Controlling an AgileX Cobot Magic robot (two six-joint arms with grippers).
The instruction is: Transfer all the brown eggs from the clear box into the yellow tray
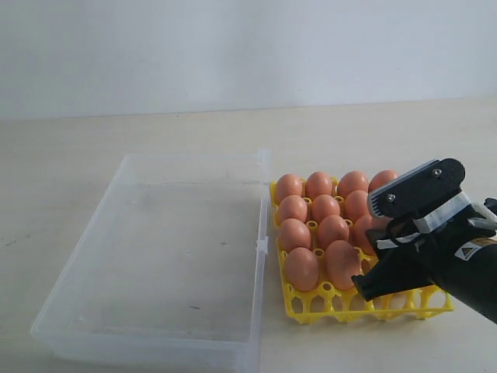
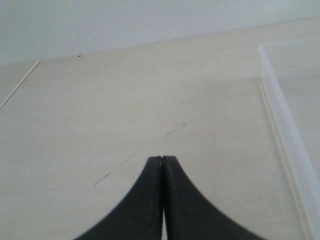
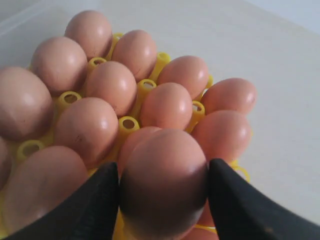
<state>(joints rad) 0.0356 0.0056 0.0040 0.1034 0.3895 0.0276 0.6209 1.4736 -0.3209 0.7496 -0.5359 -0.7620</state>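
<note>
The clear box [image 1: 155, 264] lies on the left with no eggs showing inside; its wall [image 2: 287, 130] also edges the left wrist view. To its right stands the yellow tray [image 1: 326, 307], with several brown eggs [image 1: 301, 268] in its cups. My right gripper [image 1: 380, 272] hangs over the tray's near right part. In the right wrist view, this gripper [image 3: 162, 165] is shut on one brown egg [image 3: 164, 185], with the filled cups and yellow pegs [image 3: 128, 123] behind it. My left gripper [image 2: 163, 159] is shut on nothing above bare table, out of the exterior view.
The pale wooden table [image 1: 93, 140] runs back to a white wall [image 1: 233, 47]. The box and tray sit side by side, almost touching. The right arm's black body [image 1: 466, 280] covers part of the tray's right side.
</note>
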